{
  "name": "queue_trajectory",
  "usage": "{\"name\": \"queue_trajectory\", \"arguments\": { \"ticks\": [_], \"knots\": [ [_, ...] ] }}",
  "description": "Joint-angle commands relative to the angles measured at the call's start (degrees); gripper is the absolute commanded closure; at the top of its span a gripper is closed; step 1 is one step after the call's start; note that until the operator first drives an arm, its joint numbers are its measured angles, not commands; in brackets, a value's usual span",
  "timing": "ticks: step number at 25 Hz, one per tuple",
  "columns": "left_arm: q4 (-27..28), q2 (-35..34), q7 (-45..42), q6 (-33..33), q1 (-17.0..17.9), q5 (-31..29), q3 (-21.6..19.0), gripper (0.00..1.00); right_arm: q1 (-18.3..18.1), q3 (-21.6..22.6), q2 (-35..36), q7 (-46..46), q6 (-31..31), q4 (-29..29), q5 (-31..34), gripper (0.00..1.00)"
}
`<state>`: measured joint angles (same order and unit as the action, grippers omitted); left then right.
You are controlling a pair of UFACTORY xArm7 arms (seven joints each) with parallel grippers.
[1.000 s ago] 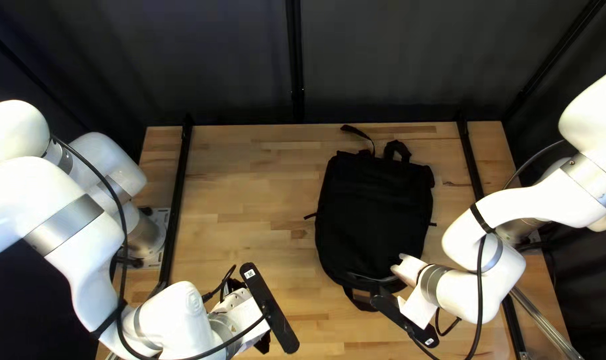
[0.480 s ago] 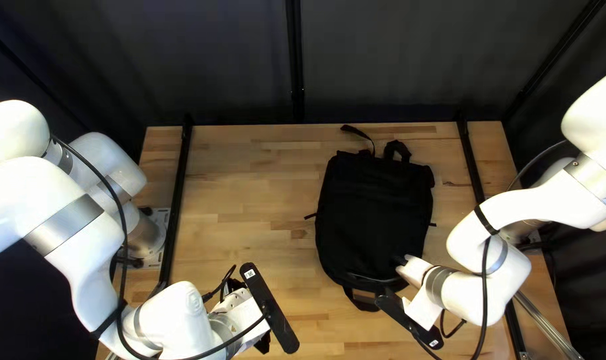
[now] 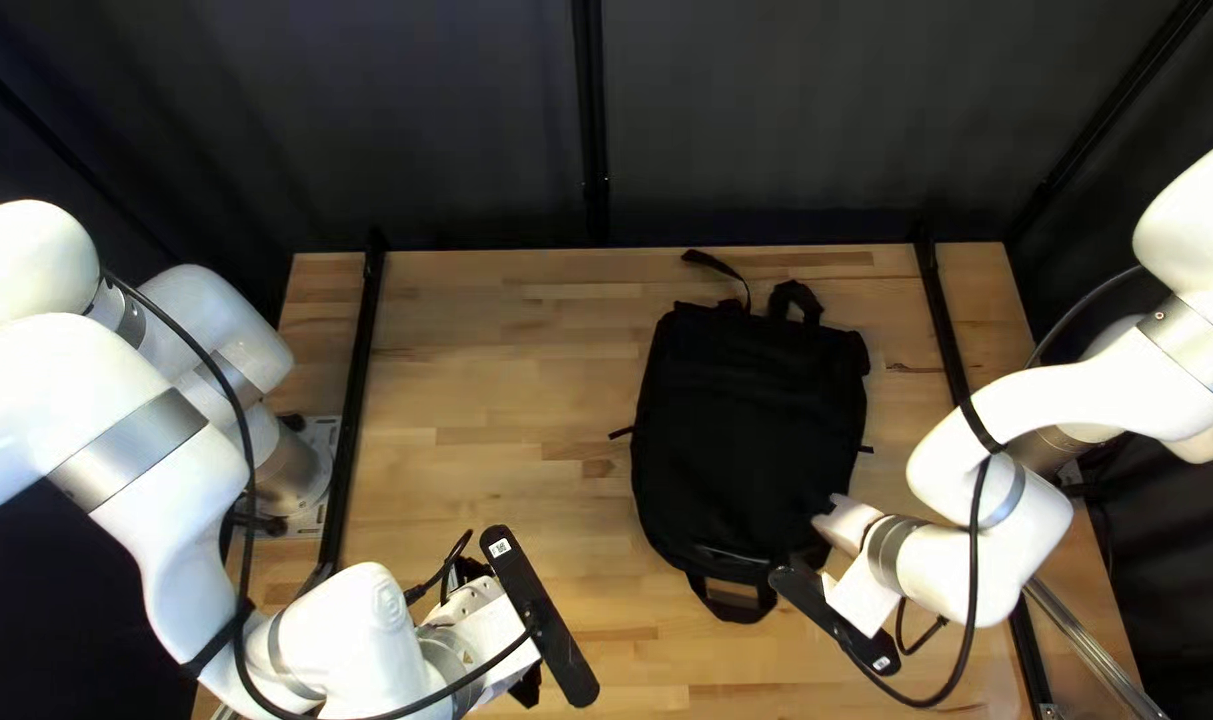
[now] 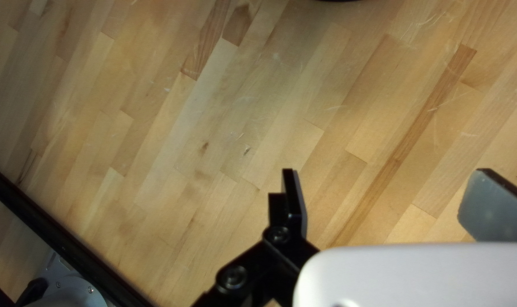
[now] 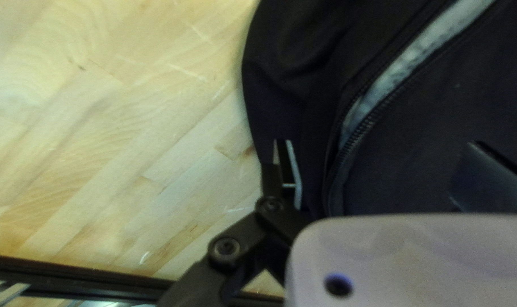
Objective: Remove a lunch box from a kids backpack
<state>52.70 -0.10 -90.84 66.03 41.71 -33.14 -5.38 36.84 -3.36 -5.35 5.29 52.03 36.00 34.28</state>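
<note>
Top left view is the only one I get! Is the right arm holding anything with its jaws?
Observer: No. The right wrist view shows the black right gripper with its jaws wide apart, closed on nothing.

Operator: Okay! What's peeking out of the black cloth backpack?

Observer: A pale grey strip shows in the gap beside the black toothed zipper. I can't tell whether it's lining or a lunch box.

Operator: And what's between my left arm's jaws?

Observer: No object. The left wrist view shows the black left gripper open over the light brown wooden table.
</note>
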Motion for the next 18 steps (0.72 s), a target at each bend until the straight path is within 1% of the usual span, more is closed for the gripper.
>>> {"name": "queue_trajectory", "arguments": {
  "ticks": [1,2,3,4,5,6,7,9,10,13,18],
  "knots": [
    [0.00,0.00,0.00,0.00,0.00,0.00,0.00,0.00,-1.09,-1.09,0.04,-0.97,-1.21,-0.48,1.37,0.00],
    [0.00,0.00,0.00,0.00,0.00,0.00,0.00,0.00,-1.38,-1.40,0.31,-1.44,-1.47,-0.20,1.72,0.00],
    [0.00,0.00,0.00,0.00,0.00,0.00,0.00,0.00,-1.47,-1.49,0.39,-1.60,-1.55,-0.10,1.84,0.12],
    [0.00,0.00,0.00,0.00,0.00,0.00,0.00,0.00,-1.56,-1.58,0.45,-1.96,-1.39,0.26,1.97,0.37],
    [0.00,0.00,0.00,0.00,0.00,0.00,0.00,0.00,-1.53,-1.55,0.39,-2.12,-1.16,0.46,2.00,0.69],
    [0.00,0.00,0.00,0.00,0.00,0.00,0.00,0.00,-1.47,-1.48,0.21,-2.23,-0.84,0.58,1.97,0.84],
    [0.00,0.00,0.00,0.00,0.00,0.00,0.00,0.00,-1.36,-1.35,-0.05,-2.38,-0.33,0.76,1.93,0.92],
    [0.00,0.00,0.00,0.00,0.00,0.00,0.00,0.00,-1.31,-1.29,-0.32,-2.59,0.10,0.86,1.98,0.99],
    [0.00,0.00,0.00,0.00,0.00,0.00,0.00,0.00,-1.30,-1.27,-0.41,-2.56,0.09,0.71,2.07,1.00],
    [0.00,0.00,0.00,0.00,0.00,0.00,0.00,0.00,-1.38,-1.35,-0.33,-2.71,0.04,0.66,2.19,1.00],
    [0.00,0.00,0.00,0.00,0.00,0.00,0.00,0.00,-1.10,-1.04,-2.51,-3.85,2.64,0.73,1.81,1.00]
  ]
}}
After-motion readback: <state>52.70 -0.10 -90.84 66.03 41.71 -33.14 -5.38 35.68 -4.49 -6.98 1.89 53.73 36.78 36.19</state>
